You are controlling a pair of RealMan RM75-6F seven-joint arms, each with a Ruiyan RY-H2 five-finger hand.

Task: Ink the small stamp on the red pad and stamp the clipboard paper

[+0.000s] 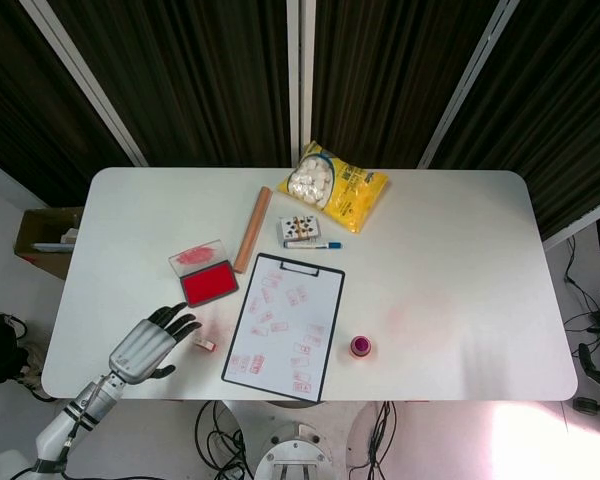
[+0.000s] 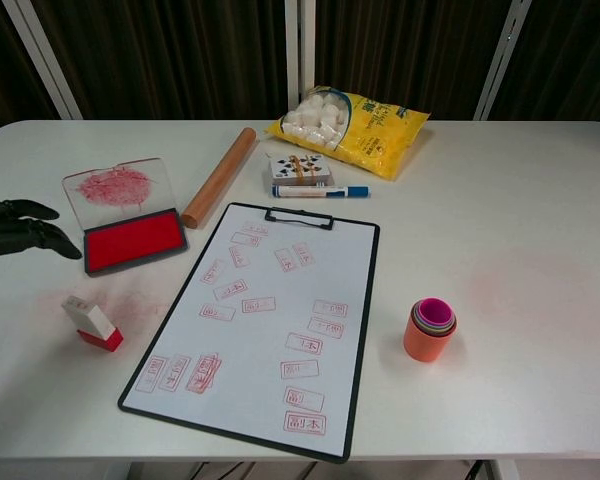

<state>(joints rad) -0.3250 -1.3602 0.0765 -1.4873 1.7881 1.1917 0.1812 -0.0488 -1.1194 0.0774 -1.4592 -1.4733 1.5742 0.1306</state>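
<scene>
The small stamp (image 2: pixel 92 323) (image 1: pixel 205 344), white with a red base, stands upright on the table left of the clipboard (image 2: pixel 270 320) (image 1: pixel 285 325). The clipboard's paper carries several red imprints. The red ink pad (image 2: pixel 133 240) (image 1: pixel 208 284) sits open behind the stamp, its clear lid smeared with red. My left hand (image 1: pixel 152 343) hovers over the table just left of the stamp, fingers spread and holding nothing; in the chest view only its dark fingertips (image 2: pixel 20 228) show at the left edge. My right hand is at the right edge of the head view.
A wooden rolling pin (image 2: pixel 219 176), a deck of cards (image 2: pixel 300 168), a blue marker (image 2: pixel 320 191) and a yellow bag of white balls (image 2: pixel 350 118) lie behind the clipboard. Stacked small cups (image 2: pixel 429 329) stand right of it.
</scene>
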